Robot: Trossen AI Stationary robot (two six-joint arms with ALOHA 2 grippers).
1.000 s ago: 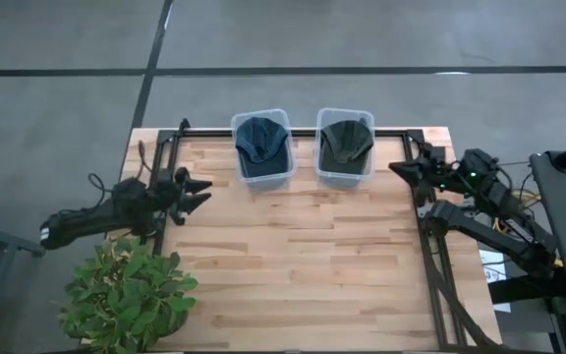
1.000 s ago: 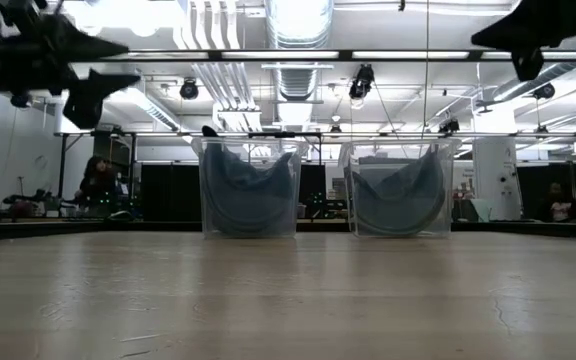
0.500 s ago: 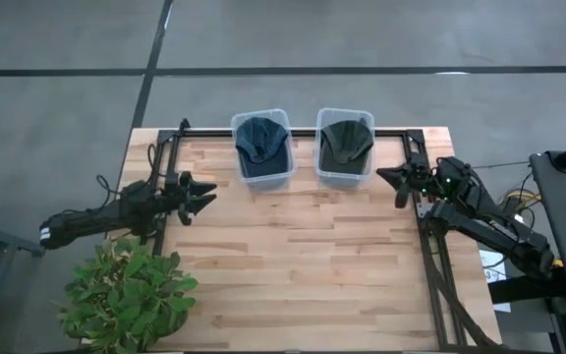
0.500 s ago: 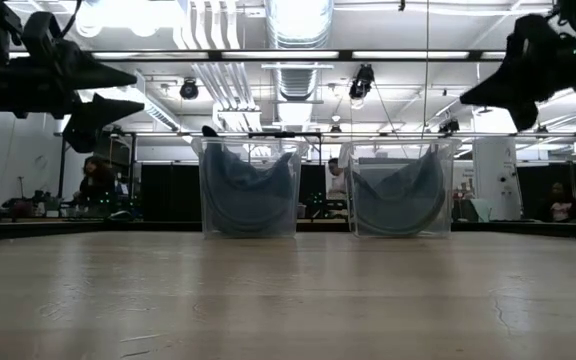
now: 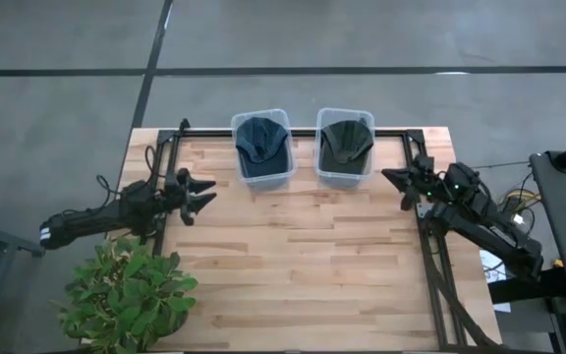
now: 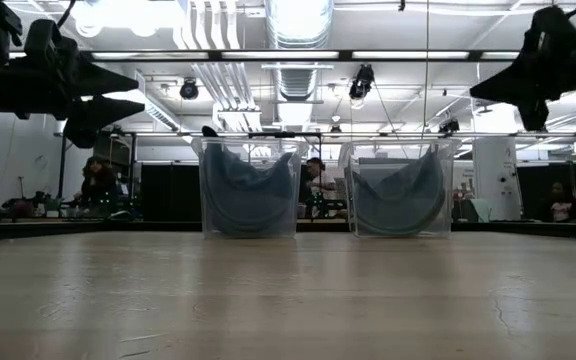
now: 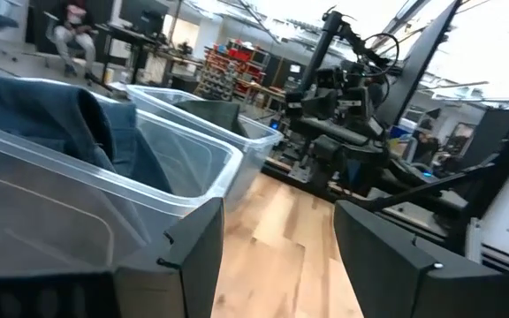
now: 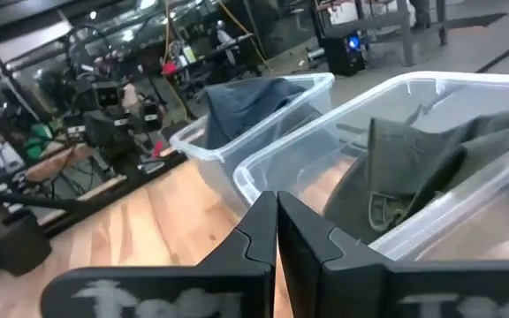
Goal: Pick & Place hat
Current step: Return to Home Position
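High view: blue cap (image 5: 260, 141) and gray cap (image 5: 345, 141) lie binned — so my left gripper (image 5: 210, 192) waits parted, my right gripper (image 5: 389, 176) pinched together, empty.

the butcher-block wooden table (image 5: 293, 256) is pale honey, striped with lighter and darker planks, and its metal frame (image 5: 306, 132) is black. the soft cap (image 5: 261, 141) in the left clear plastic bin (image 5: 260, 112) is dusty dark blue; the cap (image 5: 346, 141) in the right clear plastic bin (image 5: 345, 110) is olive grey. the left gripper (image 5: 210, 192) and right gripper (image 5: 389, 175) are black. the leafy potted plant (image 5: 126, 295) is bright green, and the concrete floor (image 5: 362, 39) is grey with darker lines.
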